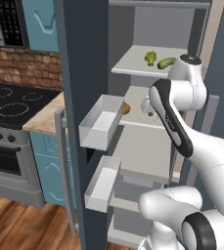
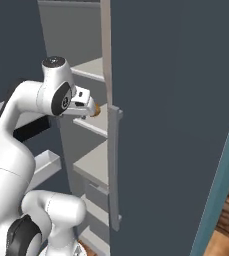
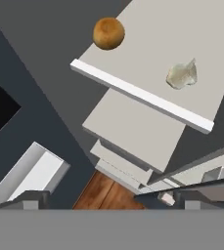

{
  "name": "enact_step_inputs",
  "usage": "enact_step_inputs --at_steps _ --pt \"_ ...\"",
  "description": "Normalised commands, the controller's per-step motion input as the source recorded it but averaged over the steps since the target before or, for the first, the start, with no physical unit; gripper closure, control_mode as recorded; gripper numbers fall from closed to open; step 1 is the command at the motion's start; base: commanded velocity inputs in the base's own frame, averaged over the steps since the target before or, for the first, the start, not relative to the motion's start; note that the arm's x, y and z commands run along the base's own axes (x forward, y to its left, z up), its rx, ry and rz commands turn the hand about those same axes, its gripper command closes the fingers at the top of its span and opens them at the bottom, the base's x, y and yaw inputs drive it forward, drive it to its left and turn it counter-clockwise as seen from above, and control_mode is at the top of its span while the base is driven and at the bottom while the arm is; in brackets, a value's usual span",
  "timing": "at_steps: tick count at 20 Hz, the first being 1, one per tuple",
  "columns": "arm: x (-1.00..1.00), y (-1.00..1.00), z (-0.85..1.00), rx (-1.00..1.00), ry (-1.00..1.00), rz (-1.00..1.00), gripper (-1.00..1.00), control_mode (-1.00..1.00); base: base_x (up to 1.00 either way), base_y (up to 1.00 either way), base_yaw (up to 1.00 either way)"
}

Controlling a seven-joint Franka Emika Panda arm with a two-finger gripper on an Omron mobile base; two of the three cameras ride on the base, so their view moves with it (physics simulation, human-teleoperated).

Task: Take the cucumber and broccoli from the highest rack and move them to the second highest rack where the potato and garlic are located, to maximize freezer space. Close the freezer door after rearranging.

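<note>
Now the arm [image 1: 182, 122] is held in front of the open freezer, bent at the second rack [image 3: 147, 100]. Its gripper [image 3: 103, 197] hangs spread wide, empty, in front of the rack with potato [image 3: 108, 33] and garlic [image 3: 182, 74].

Flat, even rendered light, soft faint shadows, no glare, slightly coarse low-resolution edges, no blur

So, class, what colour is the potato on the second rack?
Golden brown potato, clearest in the hand view.

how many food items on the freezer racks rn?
4. Broccoli and cucumber sit side by side on the top rack. Potato and garlic sit apart on the second rack. The arm may hide others.
</note>
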Motion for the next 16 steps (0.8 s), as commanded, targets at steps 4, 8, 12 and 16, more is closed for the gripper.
enact_step_inputs --at_steps 4,8,12,16 --pt "0.00 0.00 0.00 0.00 0.00 0.00 -1.00 1.00 0.57 0.06 0.00" --pt "0.00 0.00 0.00 0.00 0.00 0.00 -1.00 1.00 0.50 0.16 0.00" --pt "0.00 0.00 0.00 0.00 0.00 0.00 -1.00 1.00 0.21 0.36 0.00" --pt "0.00 0.00 0.00 0.00 0.00 0.00 -1.00 1.00 0.07 0.60 -0.07"
